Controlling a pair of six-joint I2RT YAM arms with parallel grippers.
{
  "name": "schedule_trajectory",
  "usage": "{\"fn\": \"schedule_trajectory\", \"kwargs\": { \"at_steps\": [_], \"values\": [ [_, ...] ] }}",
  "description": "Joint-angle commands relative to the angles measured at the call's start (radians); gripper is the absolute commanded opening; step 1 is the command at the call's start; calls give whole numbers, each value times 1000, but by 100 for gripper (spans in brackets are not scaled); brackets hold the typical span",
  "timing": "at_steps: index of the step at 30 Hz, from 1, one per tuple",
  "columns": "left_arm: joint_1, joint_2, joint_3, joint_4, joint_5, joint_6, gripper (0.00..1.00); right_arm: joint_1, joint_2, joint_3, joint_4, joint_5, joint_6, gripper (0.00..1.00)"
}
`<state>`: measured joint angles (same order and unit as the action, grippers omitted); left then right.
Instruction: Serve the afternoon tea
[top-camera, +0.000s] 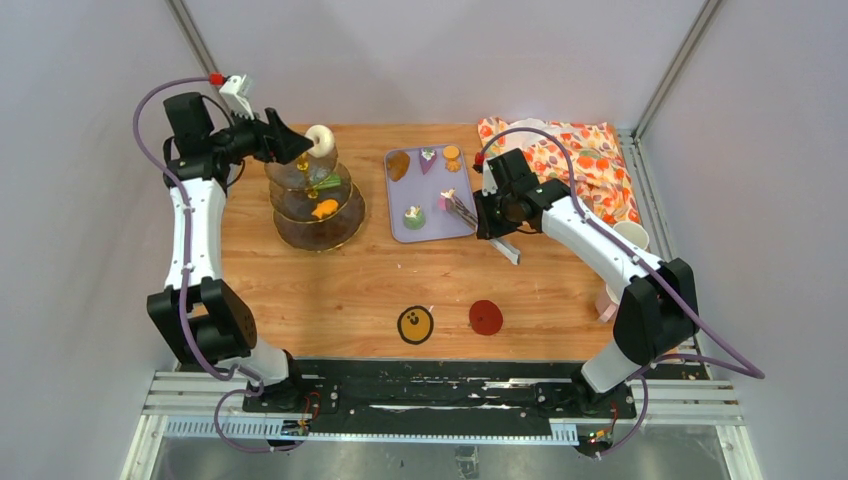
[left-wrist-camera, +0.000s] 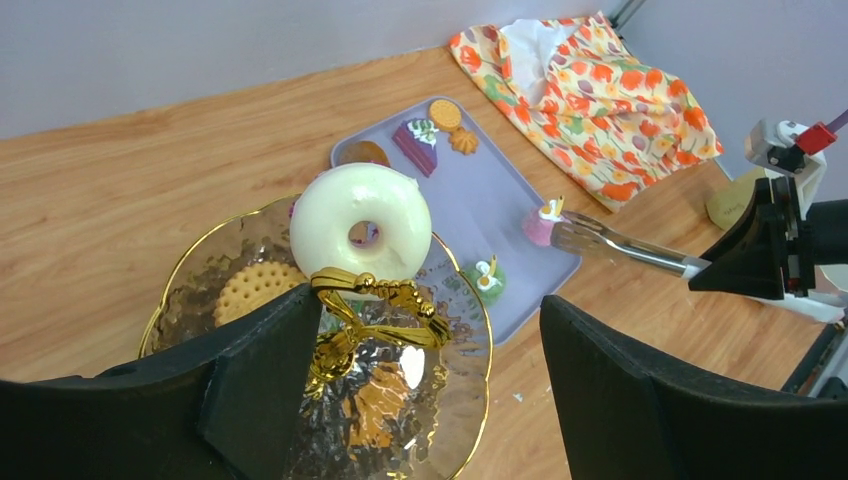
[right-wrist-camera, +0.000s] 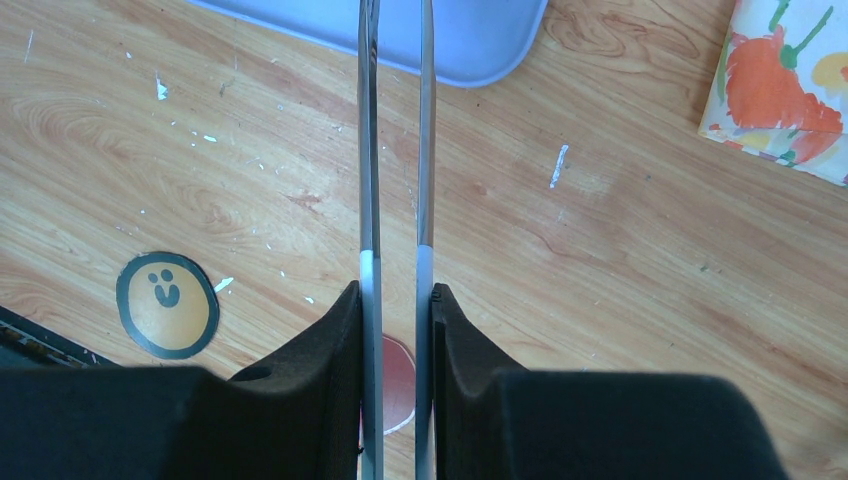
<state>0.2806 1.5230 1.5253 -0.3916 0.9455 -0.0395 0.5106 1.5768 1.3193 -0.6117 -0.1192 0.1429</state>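
I read this as the loading stage. The three-tier clear glass stand with gold rims (top-camera: 296, 232) carries a glossy white ring donut (left-wrist-camera: 335, 215) at its top, touching the looped gold handle (left-wrist-camera: 370, 295); I can't tell whether it lies flat or leans. A round pale biscuit (left-wrist-camera: 250, 288) and an orange one show through the glass on tiers below it.

My left claw (left-wrist-camera: 430, 315) hangs just above the stand with its fingers wide apart and nothing between them, so I judge that pastry placed.

My right claw (right-wrist-camera: 396, 295) is clamped on the long metal tongs (right-wrist-camera: 368, 150). Their tips meet a small pink cake (left-wrist-camera: 543, 225) on the lilac rectangular tray (top-camera: 425, 190), just right of the stand. Whether the cake is pinched I cannot tell.

The next move calls for a firm squeeze, a straight lift and a carry across to the stand, with the left arm drawn clear first. More pastries wait on the tray, among them a green cake (left-wrist-camera: 488, 280) and a purple slice (left-wrist-camera: 418, 143).

The wooden bench (top-camera: 350, 280) shows pale flecks. An orange floral cloth (top-camera: 570, 160) lies far right of the stand, a white mug (top-camera: 632, 236) sits near it, and a yellow smiley sticker (top-camera: 415, 324) and a red disc (top-camera: 486, 317) lie nearer me. Plain pale walls enclose the bench.
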Motion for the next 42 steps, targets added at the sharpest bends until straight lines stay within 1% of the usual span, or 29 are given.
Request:
{"fn": "schedule_trajectory", "kwargs": {
  "at_steps": [1,6,15,22,24,26,28,29,32,37,42],
  "values": [
    [9,-58,-19,7,-19,-16,84,7,-4,34,-3,9,7,1],
    [13,-93,-26,-33,-75,-16,84,9,-11,28,1,2,7,1],
    [14,-196,-94,-55,-64,-35,84,12,-27,19,8,-3,7,0],
    [14,-264,-112,-94,-128,-34,85,20,-45,17,12,-9,15,1],
    [14,-263,-92,-149,-181,-17,86,23,-51,15,13,-10,17,0],
    [14,-259,-72,-207,-284,-16,85,25,-56,13,14,-9,19,1],
    [14,-269,-76,-232,-376,-22,86,28,-63,10,15,-9,23,0],
    [14,-288,-89,-227,-445,-36,86,30,-67,8,15,-10,23,0],
    [15,-336,-137,-190,-566,-75,88,36,-84,10,15,-12,28,0],
    [16,-378,-180,-132,-700,-156,90,56,-115,43,15,-19,30,1],
    [62,-343,-187,-68,-785,-286,90,99,-125,127,15,-34,32,1]
  ]
}}
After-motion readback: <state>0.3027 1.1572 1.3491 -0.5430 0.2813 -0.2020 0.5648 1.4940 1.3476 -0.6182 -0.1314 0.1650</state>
